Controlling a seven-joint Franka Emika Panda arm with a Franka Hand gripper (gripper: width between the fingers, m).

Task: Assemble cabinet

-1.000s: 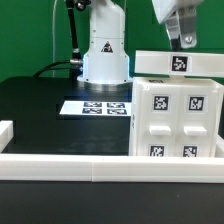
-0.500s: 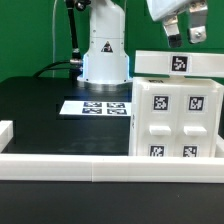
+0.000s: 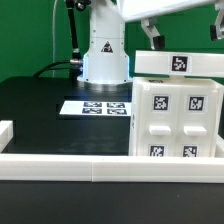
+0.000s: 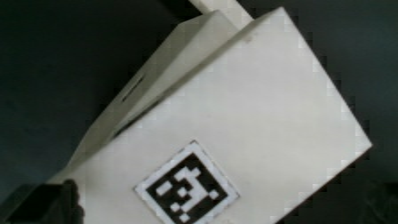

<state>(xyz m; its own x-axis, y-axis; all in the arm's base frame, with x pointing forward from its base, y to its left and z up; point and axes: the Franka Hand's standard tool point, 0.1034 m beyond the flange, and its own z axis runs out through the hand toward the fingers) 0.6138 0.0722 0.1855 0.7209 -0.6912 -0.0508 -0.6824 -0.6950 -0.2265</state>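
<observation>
No words or numbers can be read: only square black-and-white tags on the cabinet at right and the marker board at centre, plus a black triangle sign on the arm's white base at upper centre.

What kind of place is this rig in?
Probably a robotics lab bench: Franka arm at a black table, a marker board of printed tags, and a tag-covered white cabinet.

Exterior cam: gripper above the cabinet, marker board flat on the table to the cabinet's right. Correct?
Not quite. The exterior view shows the marker board lying flat on the table to the exterior view's left of the cabinet, not its right. The gripper is above the cabinet, as you said.
</observation>
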